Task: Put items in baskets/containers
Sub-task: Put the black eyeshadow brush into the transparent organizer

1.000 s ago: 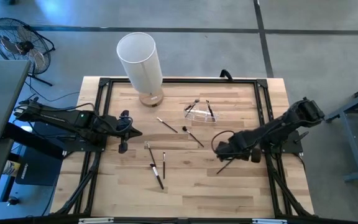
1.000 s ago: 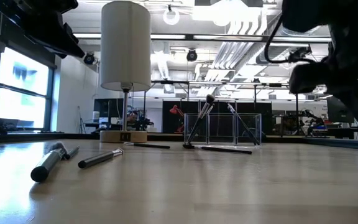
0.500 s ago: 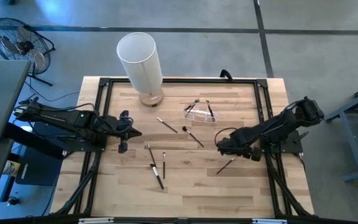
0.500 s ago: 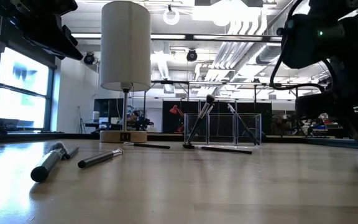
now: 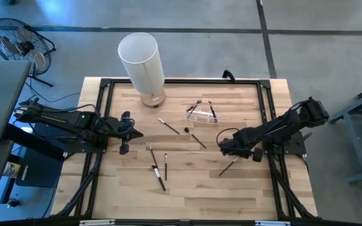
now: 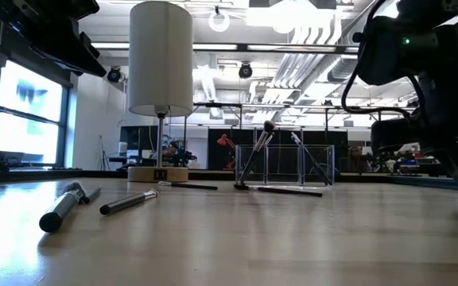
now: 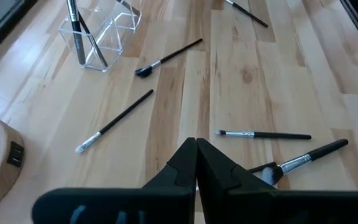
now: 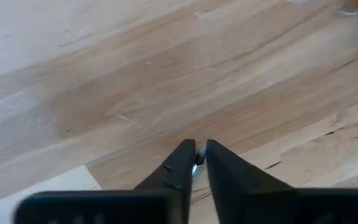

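Note:
Several thin dark brushes lie flat on the wooden table: one and another near the middle, more toward the near side. The clear holder stands at the far middle with two brushes leaning in it. My right gripper is down at the table's right, shut on one end of a brush that lies on the wood. My left gripper hovers shut at the table's left, touching nothing. My right gripper pinches a small silvery part of the brush between its two fingertips. The fingers come from above, slanting in from the table's right. In the high view the rest of the brush lies on the table, pointing toward the near left.
A tall white cylinder on a wooden base stands at the far left of the table. A black frame rail runs around the table's edges. Bare wood lies between the holder and the right gripper.
My right gripper has gone down to the table and a little toward the right edge, onto the end of the brush there. The brush lies where it was. The other brushes have kept still.

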Available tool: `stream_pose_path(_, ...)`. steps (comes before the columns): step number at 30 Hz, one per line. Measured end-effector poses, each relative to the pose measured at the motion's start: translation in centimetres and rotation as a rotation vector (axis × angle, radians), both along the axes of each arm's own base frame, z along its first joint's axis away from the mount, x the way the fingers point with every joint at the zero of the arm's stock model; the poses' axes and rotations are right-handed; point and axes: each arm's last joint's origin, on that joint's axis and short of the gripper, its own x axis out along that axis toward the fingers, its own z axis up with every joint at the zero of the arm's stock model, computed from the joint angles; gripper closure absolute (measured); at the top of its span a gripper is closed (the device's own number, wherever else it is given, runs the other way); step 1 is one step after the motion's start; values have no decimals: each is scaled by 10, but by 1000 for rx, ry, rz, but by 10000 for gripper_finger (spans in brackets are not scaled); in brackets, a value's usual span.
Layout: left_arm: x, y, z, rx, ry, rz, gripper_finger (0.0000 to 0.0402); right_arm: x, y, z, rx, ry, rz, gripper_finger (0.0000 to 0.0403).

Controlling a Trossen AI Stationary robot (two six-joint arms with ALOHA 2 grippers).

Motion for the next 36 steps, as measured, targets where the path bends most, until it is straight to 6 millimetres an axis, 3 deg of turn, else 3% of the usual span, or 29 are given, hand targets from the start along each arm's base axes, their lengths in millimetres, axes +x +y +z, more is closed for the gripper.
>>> stream_pose_path(4, 0, 0, 0, 13, 0, -4, 401, 1, 0, 0, -9, -13, 23, 397)
stream_pose_path(20, 0, 0, 0, 15, -2, -2, 401, 8, 2, 4, -92, -80, 181, 401)
stream_pose_path(30, 0, 0, 0, 15, -3, -2, 401, 35, 7, 16, -311, -332, 312, 402)
stream_pose_path(36, 0, 0, 0, 14, -3, -2, 401, 52, 7, 23, -480, -504, 482, 403)
